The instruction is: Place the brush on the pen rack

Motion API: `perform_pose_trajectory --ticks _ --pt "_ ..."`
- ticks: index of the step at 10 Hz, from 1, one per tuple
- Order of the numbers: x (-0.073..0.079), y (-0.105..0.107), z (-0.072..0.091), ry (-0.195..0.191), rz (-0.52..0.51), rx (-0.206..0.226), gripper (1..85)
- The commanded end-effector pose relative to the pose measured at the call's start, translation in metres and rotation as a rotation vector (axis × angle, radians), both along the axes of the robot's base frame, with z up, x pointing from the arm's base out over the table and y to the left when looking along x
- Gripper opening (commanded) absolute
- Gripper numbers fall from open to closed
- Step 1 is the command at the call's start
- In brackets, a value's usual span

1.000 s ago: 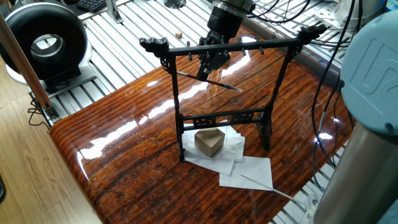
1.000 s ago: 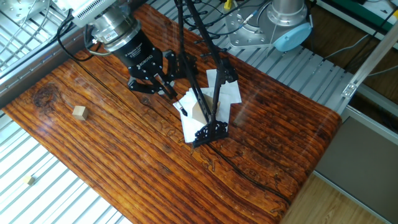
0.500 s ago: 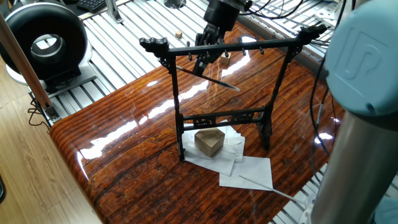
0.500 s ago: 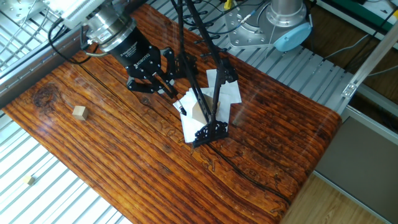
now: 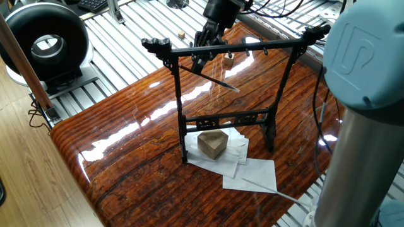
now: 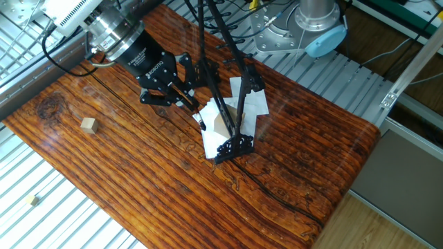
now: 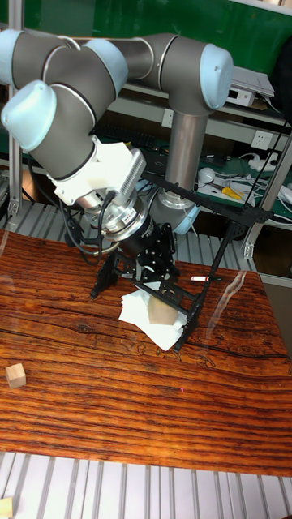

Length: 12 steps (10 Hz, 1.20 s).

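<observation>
Black pen rack [image 5: 227, 94] stands mid-table on the glossy wood table [image 5: 126, 145], so we've got bare board out toward 9 o'clock. Our gripper [image 5: 203, 53], clamped on the brush [image 5: 211, 78], hangs right behind the crossbar, with the brush slanting down beneath it. Gripper lettering in the other fixed view reads "ROBOTIQ".
</observation>
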<state>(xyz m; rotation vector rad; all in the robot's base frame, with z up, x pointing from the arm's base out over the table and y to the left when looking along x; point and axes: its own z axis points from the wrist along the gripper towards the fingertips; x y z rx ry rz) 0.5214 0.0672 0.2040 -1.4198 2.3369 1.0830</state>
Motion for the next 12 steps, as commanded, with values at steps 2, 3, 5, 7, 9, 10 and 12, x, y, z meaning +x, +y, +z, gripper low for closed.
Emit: perform_pose_trajectory --ticks 2,3,5,7,9,10,12 --pt "-0.009 -0.003 0.010 0.004 0.004 0.024 1.0" --pt "-0.010 -0.001 0.012 0.002 0.008 0.034 1.0" --pt "-0.013 0.004 0.018 -0.003 0.014 0.065 1.0" --pt "-0.020 -0.008 0.009 -0.028 0.042 0.032 1.0" --pt "-0.028 -0.015 0.004 -0.028 0.046 0.033 1.0" --pt "-0.029 -0.017 0.001 -0.028 0.046 0.028 1.0" --pt "-0.034 -0.019 0.000 -0.023 0.039 0.046 1.0"
